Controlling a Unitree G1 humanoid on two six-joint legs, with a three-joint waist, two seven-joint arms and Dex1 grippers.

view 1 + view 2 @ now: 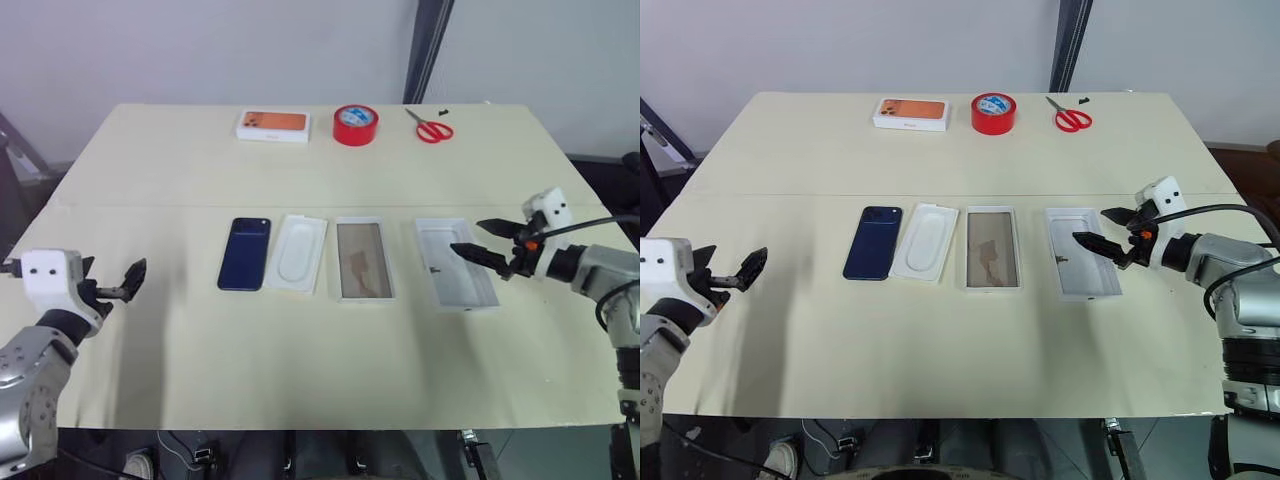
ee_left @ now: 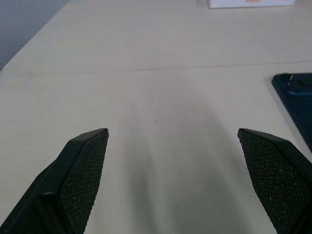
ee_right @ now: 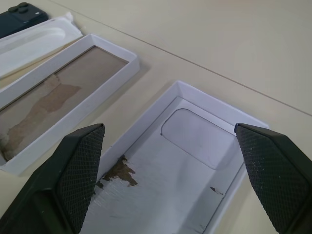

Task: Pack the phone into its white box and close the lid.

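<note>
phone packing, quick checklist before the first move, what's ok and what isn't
1. phone lies flat and free on the table, nothing on it: ok
2. white box open side up, brownish bottom bare: ok
3. lid lies inside up beside the box, not blocking it: ok
4. left gripper open, holding nothing, apart from the phone: ok
5. right gripper open, hovering over the lid: ok
6. white insert lies between phone and box, in the straight path across: not ok
</note>
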